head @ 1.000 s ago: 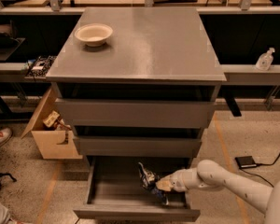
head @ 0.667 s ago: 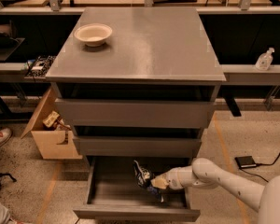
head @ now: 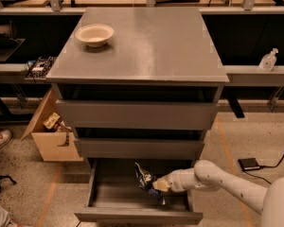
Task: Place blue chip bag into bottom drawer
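Since you have only the one camera view, read it from the bottom drawer (head: 137,216), which stands pulled out as a wide, shallow grey tray with a flat, handleless front. Reaching in over the drawer's right side, the gripper (head: 157,185) hangs above its floor. Its claw looks to be opening at the lower edge of the blue chip bag (head: 144,176), though shadow blurs the contact. That contact would explain why the crinkly foil bag stands tilted inside the drawer, right of its middle, rather than lying flat. You seem to be at the release step; light, slick foil should settle easily. High above the drawer, a smooth cream bowl (head: 94,34) sits on the matte cabinet top (head: 151,51).
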Available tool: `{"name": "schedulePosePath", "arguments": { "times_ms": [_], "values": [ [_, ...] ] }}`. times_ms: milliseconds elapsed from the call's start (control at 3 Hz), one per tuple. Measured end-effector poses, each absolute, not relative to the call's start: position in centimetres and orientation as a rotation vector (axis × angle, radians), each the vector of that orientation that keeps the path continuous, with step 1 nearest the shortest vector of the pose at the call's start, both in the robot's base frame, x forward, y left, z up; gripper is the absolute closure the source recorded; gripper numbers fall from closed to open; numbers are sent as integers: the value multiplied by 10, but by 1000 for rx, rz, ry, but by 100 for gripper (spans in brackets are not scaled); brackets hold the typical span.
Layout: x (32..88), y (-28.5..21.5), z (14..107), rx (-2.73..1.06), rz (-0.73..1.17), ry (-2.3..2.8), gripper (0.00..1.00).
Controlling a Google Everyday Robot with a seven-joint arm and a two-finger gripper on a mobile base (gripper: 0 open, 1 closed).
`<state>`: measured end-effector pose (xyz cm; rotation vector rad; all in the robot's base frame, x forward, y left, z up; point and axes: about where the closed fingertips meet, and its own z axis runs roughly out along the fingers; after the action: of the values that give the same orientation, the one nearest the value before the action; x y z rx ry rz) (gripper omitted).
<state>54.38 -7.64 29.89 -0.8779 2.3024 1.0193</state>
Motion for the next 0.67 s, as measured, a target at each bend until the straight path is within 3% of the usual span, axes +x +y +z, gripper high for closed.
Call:
{"name": "schedulePosePath", "arguments": {
  "times_ms": [667],
  "values": [
    [542,-72,297,-883,1029,2302,15]
  ]
}}
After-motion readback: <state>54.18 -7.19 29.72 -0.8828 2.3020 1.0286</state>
